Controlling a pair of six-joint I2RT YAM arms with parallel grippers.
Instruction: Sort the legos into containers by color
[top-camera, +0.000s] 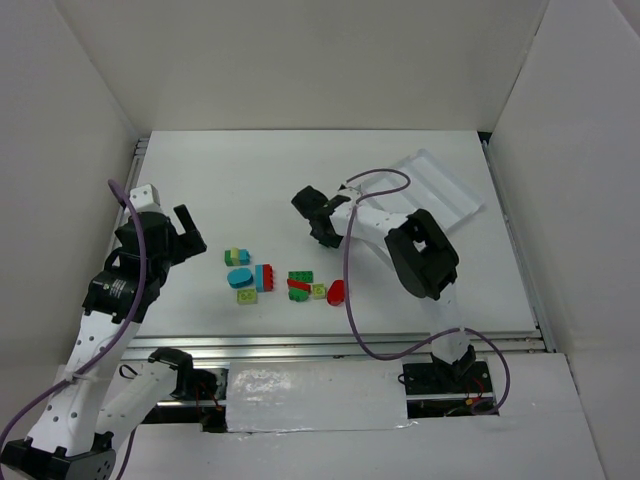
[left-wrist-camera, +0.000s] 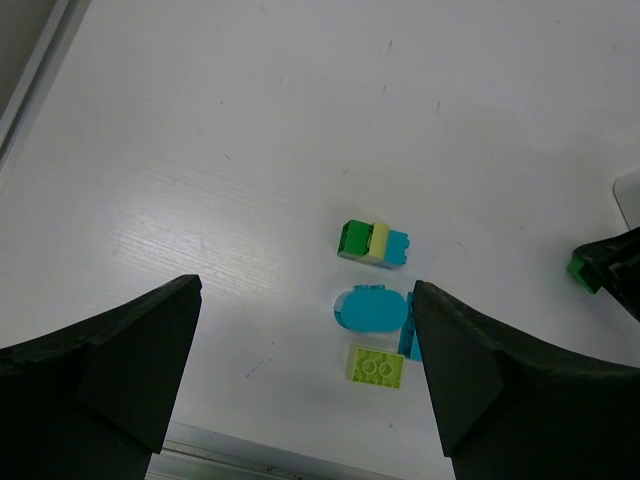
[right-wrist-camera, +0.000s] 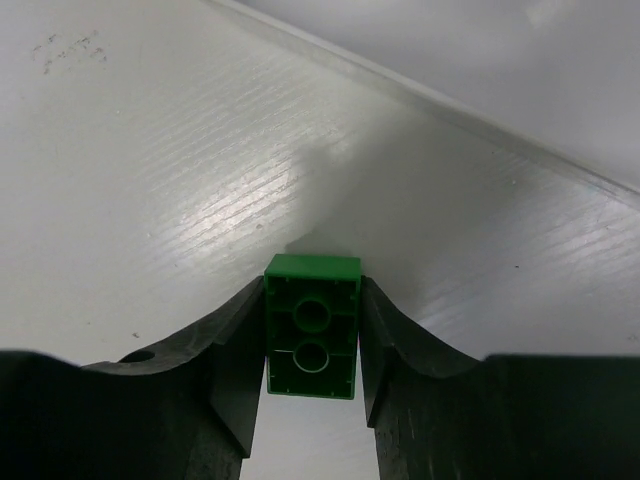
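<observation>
My right gripper (right-wrist-camera: 312, 335) is shut on a dark green lego (right-wrist-camera: 312, 340), seen from its hollow underside and held above the bare table. In the top view this gripper (top-camera: 313, 216) is left of the white tray (top-camera: 447, 180). The held lego also shows at the right edge of the left wrist view (left-wrist-camera: 580, 270). My left gripper (left-wrist-camera: 305, 370) is open and empty, above the table left of a green-yellow-cyan stack (left-wrist-camera: 374, 243), a cyan oval lego (left-wrist-camera: 370, 308) and a lime lego (left-wrist-camera: 376, 366). In the top view the left gripper (top-camera: 190, 236) is left of the group.
More legos lie mid-table: a red and blue piece (top-camera: 265, 277), a green one (top-camera: 300, 276), a red one (top-camera: 298, 291), a lime one (top-camera: 319, 291) and a rounded red one (top-camera: 336, 291). White walls enclose the table. A metal rail (top-camera: 340, 345) runs along the near edge.
</observation>
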